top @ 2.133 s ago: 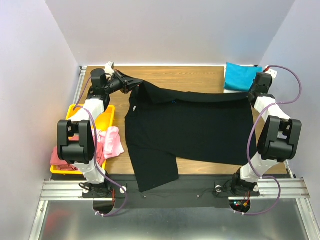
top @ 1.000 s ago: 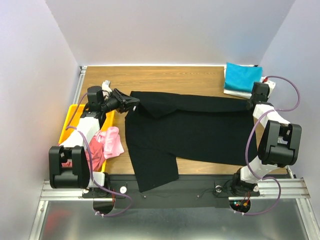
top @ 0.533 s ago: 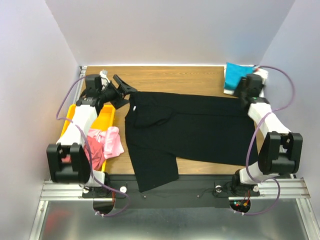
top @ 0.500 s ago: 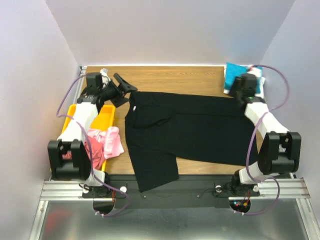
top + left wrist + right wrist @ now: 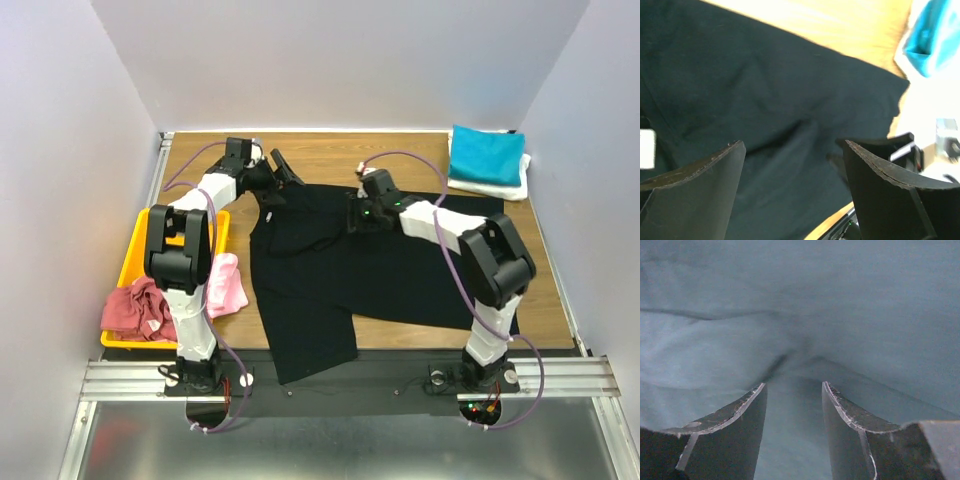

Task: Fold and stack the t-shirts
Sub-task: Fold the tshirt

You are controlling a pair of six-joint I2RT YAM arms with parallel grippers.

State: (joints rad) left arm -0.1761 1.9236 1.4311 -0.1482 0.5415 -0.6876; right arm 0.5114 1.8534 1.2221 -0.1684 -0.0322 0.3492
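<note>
The large black t-shirt (image 5: 380, 260) lies spread on the wooden table (image 5: 330, 150), one sleeve hanging over the near edge. My left gripper (image 5: 283, 170) hovers wide open at the shirt's far left corner; in the left wrist view the black cloth (image 5: 765, 90) lies below the left gripper (image 5: 792, 144), nothing between the fingers. My right gripper (image 5: 352, 215) is low over the shirt's upper middle. Its jaws stand partly apart in the right wrist view, where the right gripper (image 5: 794, 384) points at a crease (image 5: 777, 362) in the cloth. A folded teal shirt (image 5: 487, 154) rests on a white one (image 5: 497, 187).
A yellow tray (image 5: 218, 232) sits at the left edge, holding a pink shirt (image 5: 226, 284) and a dusty red shirt (image 5: 135, 310). Grey walls enclose the table on three sides. The right arm (image 5: 440, 225) stretches across the black shirt.
Both grippers opened and let go of the black shirt's far edge, which now lies flat. The right arm swung left to the shirt's middle; the left gripper came down.
</note>
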